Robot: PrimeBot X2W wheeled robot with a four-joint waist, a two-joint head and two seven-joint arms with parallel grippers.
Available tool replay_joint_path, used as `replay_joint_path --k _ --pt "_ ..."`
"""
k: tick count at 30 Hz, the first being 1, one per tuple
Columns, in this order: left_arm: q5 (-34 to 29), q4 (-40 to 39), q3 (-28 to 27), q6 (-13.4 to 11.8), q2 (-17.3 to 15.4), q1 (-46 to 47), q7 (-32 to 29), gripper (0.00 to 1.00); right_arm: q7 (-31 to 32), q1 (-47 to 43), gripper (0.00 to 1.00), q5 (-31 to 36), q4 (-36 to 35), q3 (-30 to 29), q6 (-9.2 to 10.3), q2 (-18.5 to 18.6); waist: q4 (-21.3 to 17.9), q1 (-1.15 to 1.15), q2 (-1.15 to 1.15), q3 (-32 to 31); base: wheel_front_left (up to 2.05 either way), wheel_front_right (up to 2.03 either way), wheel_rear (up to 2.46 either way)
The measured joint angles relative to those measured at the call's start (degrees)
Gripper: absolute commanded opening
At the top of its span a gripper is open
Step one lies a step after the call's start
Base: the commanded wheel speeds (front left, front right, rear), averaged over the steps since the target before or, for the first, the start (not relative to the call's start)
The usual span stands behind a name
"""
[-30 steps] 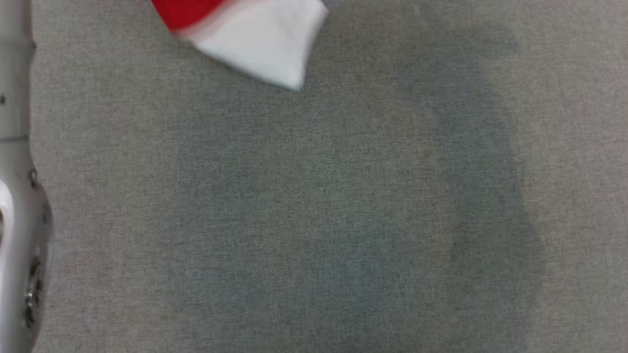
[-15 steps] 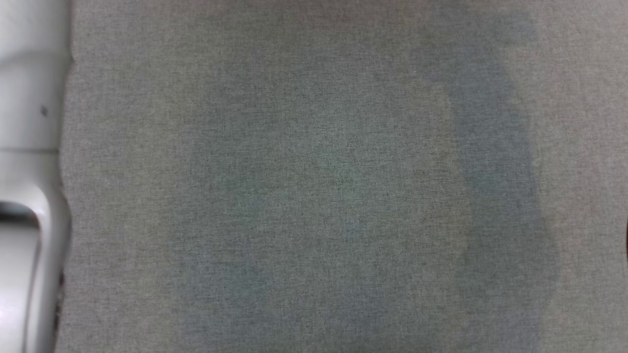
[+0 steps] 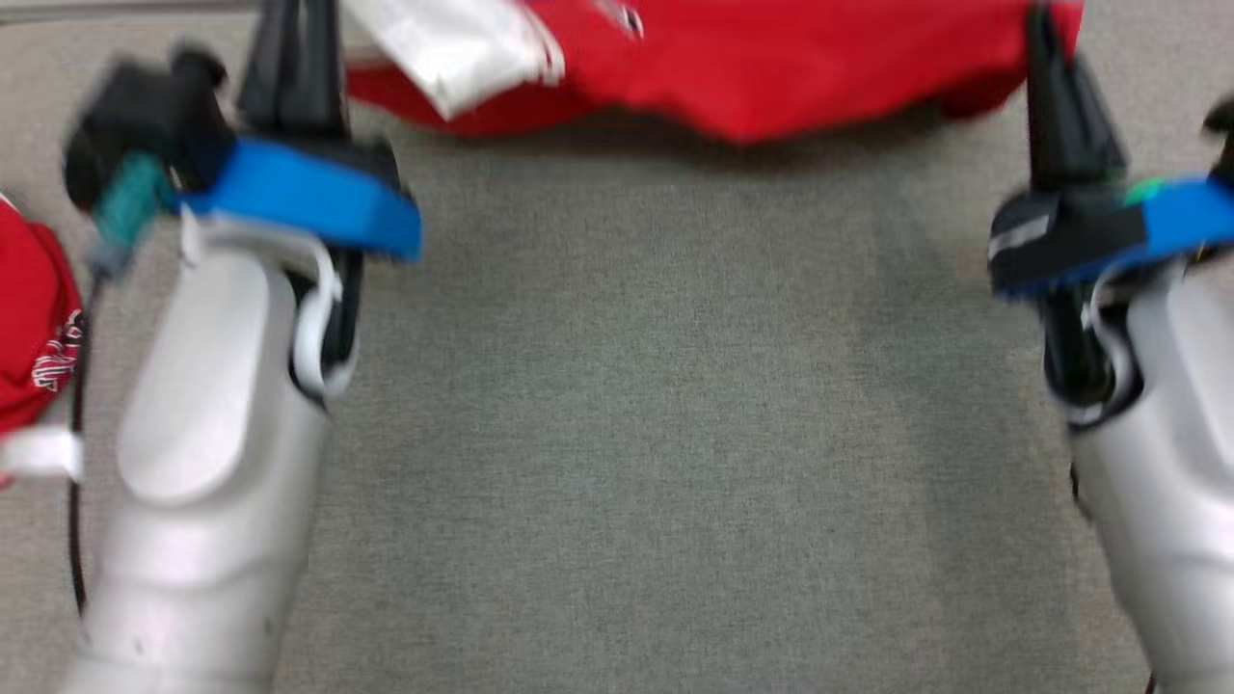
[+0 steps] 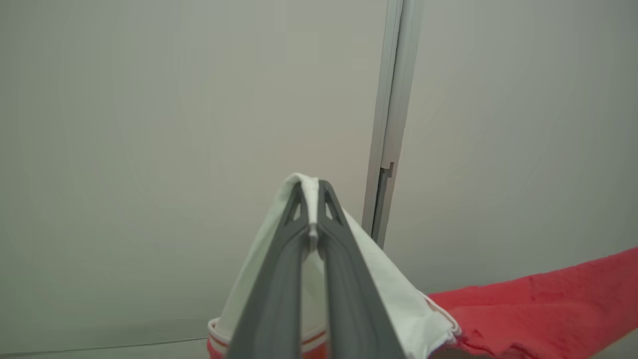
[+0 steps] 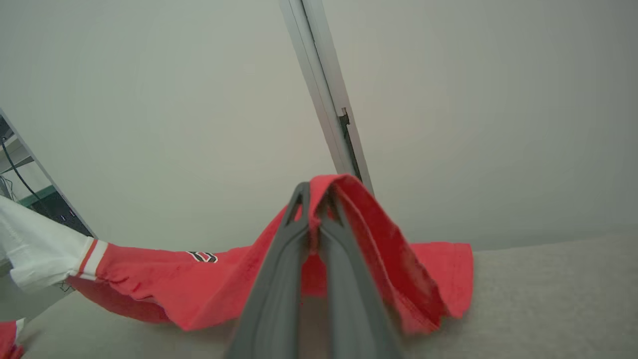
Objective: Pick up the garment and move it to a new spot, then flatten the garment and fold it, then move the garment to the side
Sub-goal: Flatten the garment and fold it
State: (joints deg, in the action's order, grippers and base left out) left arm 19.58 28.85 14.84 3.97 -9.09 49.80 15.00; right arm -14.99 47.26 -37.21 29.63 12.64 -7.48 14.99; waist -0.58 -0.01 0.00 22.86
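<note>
The garment [image 3: 771, 67] is a red shirt with a white sleeve [image 3: 453, 48], stretched along the top of the head view between my two grippers. My left gripper [image 3: 289, 39] is shut on the white sleeve; in the left wrist view, white cloth [image 4: 389, 279] drapes over the closed gripper [image 4: 310, 187]. My right gripper [image 3: 1041, 39] is shut on the red edge; in the right wrist view, red fabric [image 5: 199, 284] folds over the closed gripper [image 5: 313, 192] and sags to the grey surface.
The grey cloth-covered table [image 3: 656, 434] spreads between my two pale forearms. Another red item with white print [image 3: 29, 328] lies at the left edge. A plain wall with a pale vertical strip [image 4: 391, 114] stands behind the table.
The head view has shifted. Earlier it showed grey cloth, a pale arm at the left and briefly a red-and-white corner; now both grippers and the stretched garment are in it.
</note>
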Motion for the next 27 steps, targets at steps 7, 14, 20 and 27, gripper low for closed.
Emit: replay_joint_path --k 7,14,20,27 --pt "-0.54 -7.77 0.56 -1.81 1.51 -20.30 -0.01 0.00 -0.02 -19.20 0.00 0.34 -6.05 -4.60 0.00 -2.08 0.98 -0.01 0.00 -5.19 0.00 0.00 0.00" --pt "0.78 -12.51 0.08 -3.02 2.71 -35.91 -0.01 0.00 -0.03 -33.34 0.00 0.34 -7.93 -6.61 0.00 -3.24 1.27 -0.01 0.00 -10.27 0.00 0.00 0.00" --pt "1.70 -16.50 -1.42 -4.37 3.53 -45.67 -0.01 0.00 0.79 -42.32 0.00 2.05 -10.11 -8.47 0.00 -3.99 1.30 0.00 0.00 -14.08 0.00 0.00 0.00" --pt "1.94 -20.04 -1.42 -5.38 3.48 -53.61 -0.01 0.00 4.46 -50.68 0.00 4.34 -14.90 -11.37 0.00 -5.02 1.27 0.00 0.00 -17.29 0.00 0.00 0.00"
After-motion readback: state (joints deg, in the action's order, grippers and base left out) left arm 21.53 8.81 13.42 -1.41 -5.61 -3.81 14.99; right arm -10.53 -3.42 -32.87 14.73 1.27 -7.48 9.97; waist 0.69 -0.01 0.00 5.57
